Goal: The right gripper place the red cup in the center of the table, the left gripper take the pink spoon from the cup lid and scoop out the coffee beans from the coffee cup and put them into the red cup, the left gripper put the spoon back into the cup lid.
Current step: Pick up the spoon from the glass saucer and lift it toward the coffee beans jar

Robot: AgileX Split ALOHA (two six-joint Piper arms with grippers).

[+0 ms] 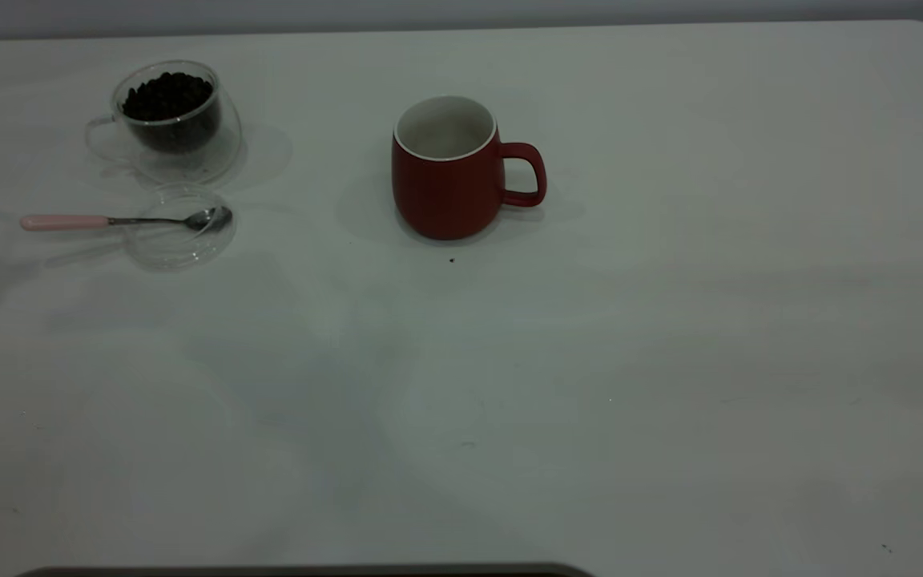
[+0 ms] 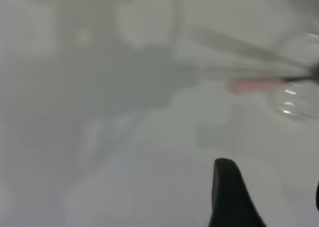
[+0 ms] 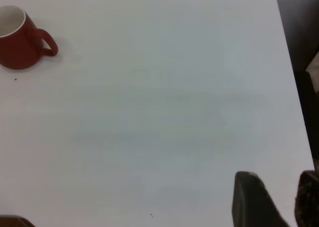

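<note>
A white table [image 1: 670, 361] seen from outside the rig. A red cup [image 1: 447, 170] stands upright near the center, slightly toward the far side, its handle pointing right; the inside looks empty. A single dark speck [image 1: 452, 260] lies on the table just in front of it. At the far left stands a clear glass coffee cup [image 1: 175, 120] filled with dark coffee beans [image 1: 167, 96]. Just nearer than it lies a clear cup lid [image 1: 181, 226], with a pink-handled spoon [image 1: 125, 220] resting across it, bowl on the lid and handle pointing left.

Neither arm appears in the outside view. The left gripper [image 2: 269, 197] hovers over bare table with the spoon blurred ahead; its jaws are apart, holding nothing. The right gripper [image 3: 276, 199] sits well to the right of the red cup, jaws slightly apart and empty.

The cup placement looks done. The next move appears to be the left gripper reaching for the spoon's pink handle.
</note>
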